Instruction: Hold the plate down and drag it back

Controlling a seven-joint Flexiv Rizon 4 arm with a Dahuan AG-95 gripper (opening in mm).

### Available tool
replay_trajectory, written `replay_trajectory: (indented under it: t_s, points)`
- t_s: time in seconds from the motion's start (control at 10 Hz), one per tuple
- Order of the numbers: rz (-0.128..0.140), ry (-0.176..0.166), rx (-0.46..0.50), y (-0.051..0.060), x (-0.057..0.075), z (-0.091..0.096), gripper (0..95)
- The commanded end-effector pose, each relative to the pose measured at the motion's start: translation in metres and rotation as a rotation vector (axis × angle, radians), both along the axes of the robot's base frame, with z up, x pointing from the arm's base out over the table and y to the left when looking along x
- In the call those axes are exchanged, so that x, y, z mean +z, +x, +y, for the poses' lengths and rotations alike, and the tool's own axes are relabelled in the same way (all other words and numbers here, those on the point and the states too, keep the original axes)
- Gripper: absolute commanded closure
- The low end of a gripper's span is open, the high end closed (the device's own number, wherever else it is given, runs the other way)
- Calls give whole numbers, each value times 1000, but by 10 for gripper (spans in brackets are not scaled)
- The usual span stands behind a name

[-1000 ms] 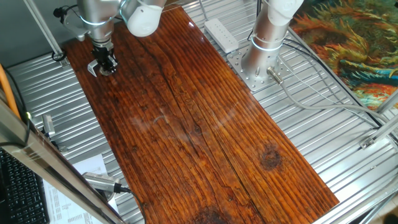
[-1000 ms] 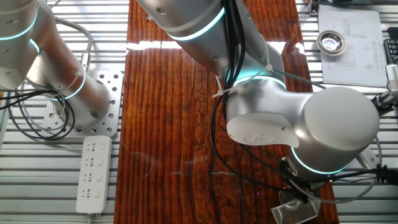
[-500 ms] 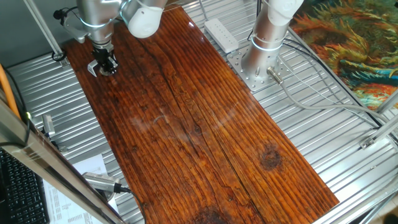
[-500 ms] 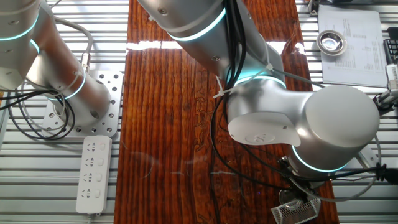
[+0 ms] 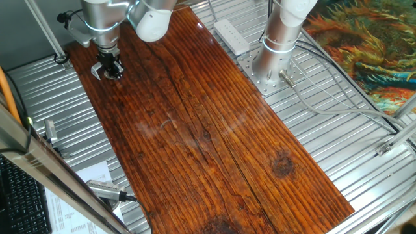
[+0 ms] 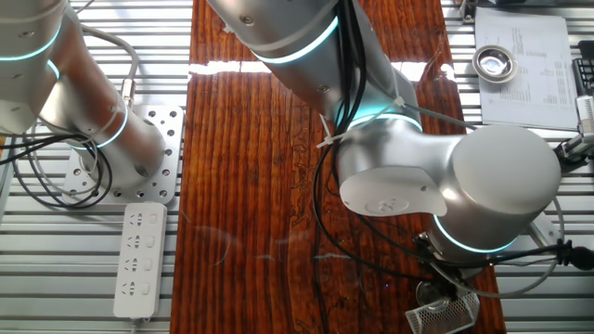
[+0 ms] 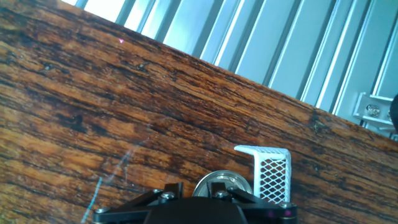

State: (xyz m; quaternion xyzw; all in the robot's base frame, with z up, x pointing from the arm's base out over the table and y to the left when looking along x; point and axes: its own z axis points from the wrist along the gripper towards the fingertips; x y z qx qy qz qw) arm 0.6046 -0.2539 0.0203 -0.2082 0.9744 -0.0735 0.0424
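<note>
The surface (image 5: pixel 208 130) is dark striped wood on ribbed metal. The tool (image 5: pixel 110 70) sits at its far left corner over the plate (image 7: pixel 222 185). I cannot tell the tool's opening.

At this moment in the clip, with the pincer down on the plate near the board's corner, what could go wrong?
1. The plate lies right beside the white mesh bracket; dragging toward it could catch or push the bracket.
2. The pincer works close to the wooden board edge, so a drag toward the slatted metal table could push the plate off the board.
3. Only part of the plate's rim shows under the pincer, so off-centre pressure might let it slip.
</note>
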Motion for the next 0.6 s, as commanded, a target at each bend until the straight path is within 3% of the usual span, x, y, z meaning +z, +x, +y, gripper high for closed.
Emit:
replay_trajectory:
  t_s: [0.1,0.6]
  points:
    - [2,-4,-2,-1,0,0,760]
    - [10,-17,2,-1,-1,0,760]
